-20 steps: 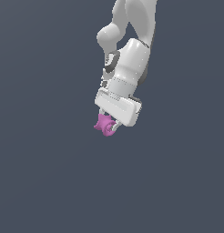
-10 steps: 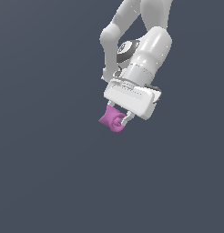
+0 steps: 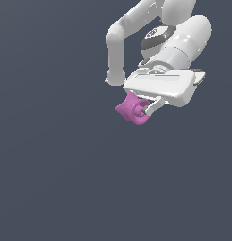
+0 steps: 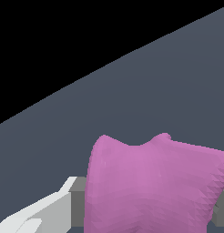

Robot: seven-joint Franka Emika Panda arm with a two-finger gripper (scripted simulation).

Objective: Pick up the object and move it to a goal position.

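The object [image 3: 131, 109] is a small magenta-pink lumpy piece with a flared body. It hangs in the air below the white arm's hand, with my gripper [image 3: 142, 107] shut on it. One white finger [image 3: 153, 107] shows on its side toward the exterior view's right; the other finger is hidden behind it. In the wrist view the object [image 4: 150, 182] fills the lower part of the picture between the grey-white fingers [image 4: 50, 207], held well above the floor.
A plain dark grey floor [image 3: 66, 179] lies under and around the arm. The white arm and its broad hand [image 3: 160, 87] reach down from the exterior view's upper right. Black background shows beyond the floor's edge [image 4: 50, 45] in the wrist view.
The arm has swung toward the exterior view's right and risen a little, carrying the object with it. The hand has tilted further. The grip has stayed shut.
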